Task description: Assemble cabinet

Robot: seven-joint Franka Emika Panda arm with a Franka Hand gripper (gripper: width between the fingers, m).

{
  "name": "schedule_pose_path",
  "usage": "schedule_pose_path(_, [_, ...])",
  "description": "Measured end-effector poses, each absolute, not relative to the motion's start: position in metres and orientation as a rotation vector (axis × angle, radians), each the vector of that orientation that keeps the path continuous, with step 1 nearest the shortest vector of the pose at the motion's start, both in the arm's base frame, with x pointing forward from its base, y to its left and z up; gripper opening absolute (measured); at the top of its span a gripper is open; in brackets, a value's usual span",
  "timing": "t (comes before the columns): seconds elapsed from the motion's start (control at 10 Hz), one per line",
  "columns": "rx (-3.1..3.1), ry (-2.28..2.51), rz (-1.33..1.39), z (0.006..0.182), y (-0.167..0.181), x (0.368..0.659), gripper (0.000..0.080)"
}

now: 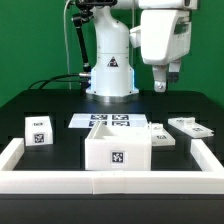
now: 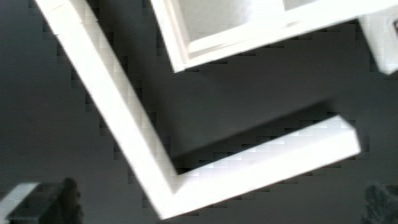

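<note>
The cabinet box (image 1: 118, 148), a large white open-topped piece with a square tag on its front, stands at the front middle of the black table. Two flat white panels (image 1: 160, 135) (image 1: 188, 127) lie to its right in the exterior view. My gripper (image 1: 165, 76) hangs high above those panels, open and empty. In the wrist view its dark fingertips (image 2: 43, 202) show far apart at the frame's edges, and the gripper (image 2: 214, 206) holds nothing. Below it lie a corner of the white wall (image 2: 125, 110) and part of the cabinet box.
A small white cube (image 1: 38, 129) with two tags sits at the exterior view's left. The marker board (image 1: 108, 121) lies behind the cabinet box. A low white wall (image 1: 20, 160) rims the table. The robot base (image 1: 110, 70) stands at the back.
</note>
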State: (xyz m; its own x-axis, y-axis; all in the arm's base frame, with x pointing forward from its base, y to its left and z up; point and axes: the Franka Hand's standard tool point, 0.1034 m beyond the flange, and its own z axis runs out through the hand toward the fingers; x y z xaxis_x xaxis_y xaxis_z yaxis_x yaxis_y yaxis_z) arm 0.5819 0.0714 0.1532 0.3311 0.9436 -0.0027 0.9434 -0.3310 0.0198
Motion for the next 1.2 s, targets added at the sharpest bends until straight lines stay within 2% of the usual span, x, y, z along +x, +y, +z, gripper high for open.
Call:
schedule_pose_path(0.5, [2.537, 1.82, 0.02, 0.151, 0.069, 0.581, 0.0798])
schedule_pose_path(0.7, [2.317, 2.048, 0.086, 0.135, 0.054, 0.561, 0.0798])
schedule_pose_path(1.0, [2.261, 2.124, 0.07, 0.114, 0.038, 0.533, 0.0798])
schedule_pose_path(1.2, [2.265, 2.119, 0.07, 0.115, 0.038, 0.534, 0.0798])
